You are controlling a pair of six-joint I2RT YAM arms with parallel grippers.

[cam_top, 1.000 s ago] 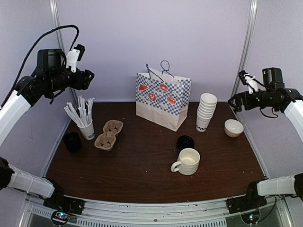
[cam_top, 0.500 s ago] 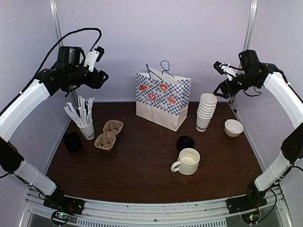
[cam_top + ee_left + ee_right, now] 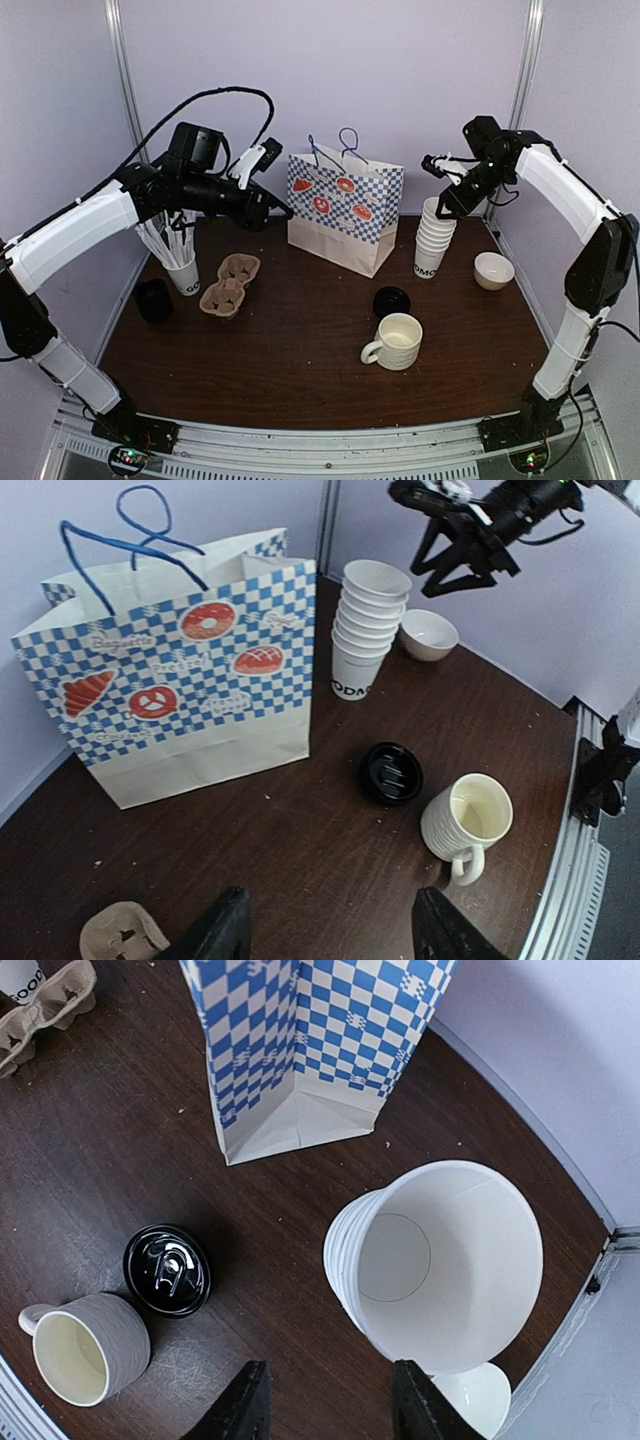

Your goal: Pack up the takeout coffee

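Light bright & even, diffuse, from overhead. On the dark table (image 3: pixel 300 380) only soft, short shadows beside the mug (image 3: pixel 397 341) & paper bag (image 3: pixel 345 205). Small glare spots on the black lid (image 3: pixel 167 1270); top cup of the stack (image 3: pixel 440 1260) near blown-out white inside. Top view sharp, slight bend at edges. Wrist views wide-angle, corners stretched; left gripper (image 3: pixel 333 910) & right gripper (image 3: pixel 328 1380) at bottom edge dark, a bit soft.
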